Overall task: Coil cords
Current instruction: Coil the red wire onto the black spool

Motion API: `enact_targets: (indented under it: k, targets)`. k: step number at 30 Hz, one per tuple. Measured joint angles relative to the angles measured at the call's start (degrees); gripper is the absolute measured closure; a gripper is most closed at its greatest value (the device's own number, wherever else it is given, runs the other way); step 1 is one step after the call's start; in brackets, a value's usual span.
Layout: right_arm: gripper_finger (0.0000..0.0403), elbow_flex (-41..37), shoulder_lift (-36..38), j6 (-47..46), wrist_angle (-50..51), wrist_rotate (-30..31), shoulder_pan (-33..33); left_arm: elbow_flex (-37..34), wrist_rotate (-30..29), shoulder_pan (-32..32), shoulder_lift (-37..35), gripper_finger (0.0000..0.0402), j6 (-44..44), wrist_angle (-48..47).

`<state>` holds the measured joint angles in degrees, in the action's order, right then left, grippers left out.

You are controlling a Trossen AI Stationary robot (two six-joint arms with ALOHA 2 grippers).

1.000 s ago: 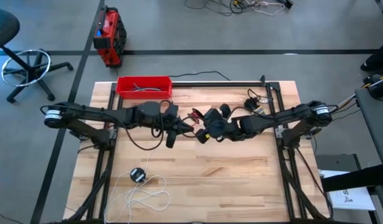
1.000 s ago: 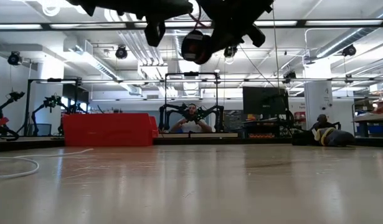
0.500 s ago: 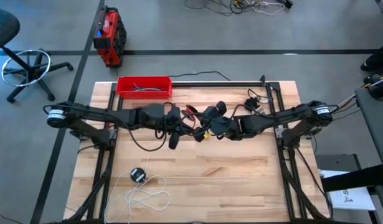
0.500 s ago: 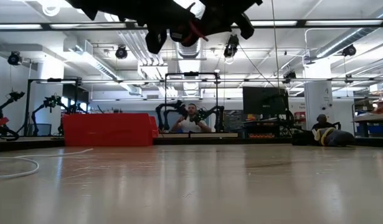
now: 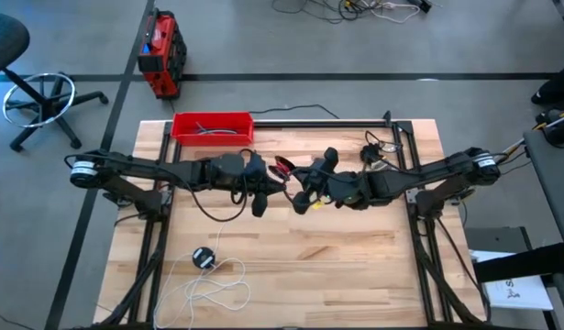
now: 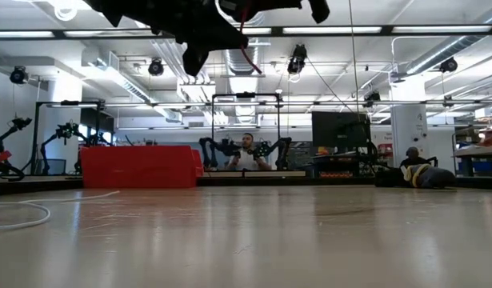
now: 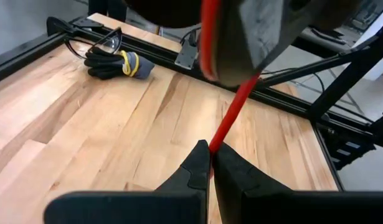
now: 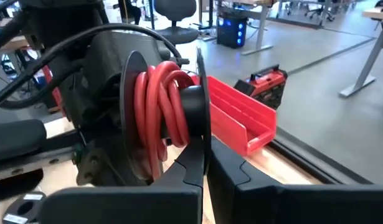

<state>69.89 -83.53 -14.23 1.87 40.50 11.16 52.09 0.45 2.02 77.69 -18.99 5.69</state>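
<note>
Above the table's middle, toward its far edge, the two grippers meet in the air. The left gripper (image 5: pixel 259 188) has crept a little toward the right edge since a second ago, and its fingers (image 7: pixel 197 163) are pinched narrow on the red cord (image 7: pixel 231 118), which runs taut up from them. The right gripper (image 5: pixel 304 188) has drawn back slightly toward its own side; its narrow jaws clamp the black disc-shaped piece (image 8: pixel 200 102) on which the red cord is wound in several loops. In the low view the arms now sit higher than before, and the hanging black disc seen a second ago is gone from sight.

No writing can be read anywhere.

Near the table's front-left corner the white cord (image 5: pixel 217 286) lies in loose loops, unchanged, with its black disc (image 5: pixel 202 257) just beside them. At the far-left edge sits the red tray (image 5: pixel 213 127) holding dark cables. Toward the far-right corner lie a dark glove (image 7: pixel 116 63) and clear safety glasses (image 7: pixel 94 40). Beyond the far edge, the low view shows a person (image 6: pixel 246 152) seated.
</note>
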Motion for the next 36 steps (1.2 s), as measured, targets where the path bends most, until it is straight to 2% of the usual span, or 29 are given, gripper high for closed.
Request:
enact_targets:
  k: [10, 19, 30, 36]
  targets:
    - [0.0403, 0.0, 1.6, 4.6, 0.0, 1.1, 5.1, -0.2, 0.3, -0.1, 0.0, 0.0401, 1.2, -1.2]
    - [0.0403, 0.0, 2.6, 7.5, 0.2, 3.0, 7.0, -1.2, 0.3, -0.1, -0.1, 0.0401, 1.8, -1.1]
    - [0.0403, -0.1, 2.7, 7.6, 0.6, 2.6, 8.7, -2.7, 0.1, -0.1, -0.1, 0.0401, 2.9, -0.5]
    - [0.0403, 0.2, 2.7, 5.4, 4.3, 0.4, 9.1, -2.9, -0.7, -0.1, 0.0, 0.0401, 4.0, -0.7]
